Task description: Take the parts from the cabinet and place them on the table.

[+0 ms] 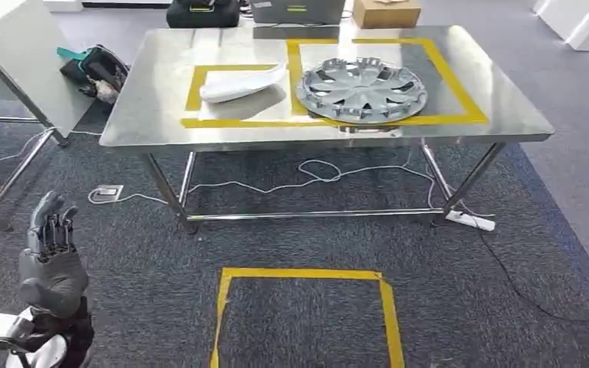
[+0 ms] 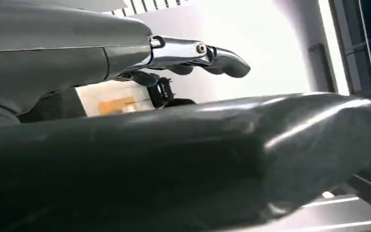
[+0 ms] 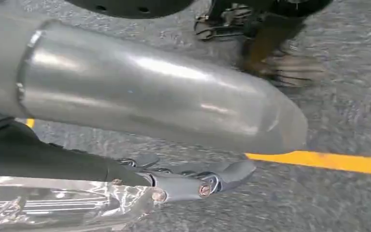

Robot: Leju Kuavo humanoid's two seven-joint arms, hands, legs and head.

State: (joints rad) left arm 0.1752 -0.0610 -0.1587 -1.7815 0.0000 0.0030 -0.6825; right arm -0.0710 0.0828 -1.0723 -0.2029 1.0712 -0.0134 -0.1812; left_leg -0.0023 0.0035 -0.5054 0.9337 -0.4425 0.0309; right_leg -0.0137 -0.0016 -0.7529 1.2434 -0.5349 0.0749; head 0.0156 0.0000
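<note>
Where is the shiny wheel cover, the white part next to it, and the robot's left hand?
wheel cover (image 1: pixel 362 89): head view, on its centre hub.
white part (image 1: pixel 239 83): head view, middle of its top surface.
left hand (image 1: pixel 48 234): head view, back of the hand below the fingers.

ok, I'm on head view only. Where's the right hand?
Observer: The right hand hangs over grey carpet, near a yellow tape line.
Operator: Holding anything?
Observer: Nothing I can see; the shiny silver surface by its fingers is the hand's own shell.
Operator: Left hand empty?
Observer: In the left wrist view the left hand has its fingers stretched out with nothing between them.
</note>
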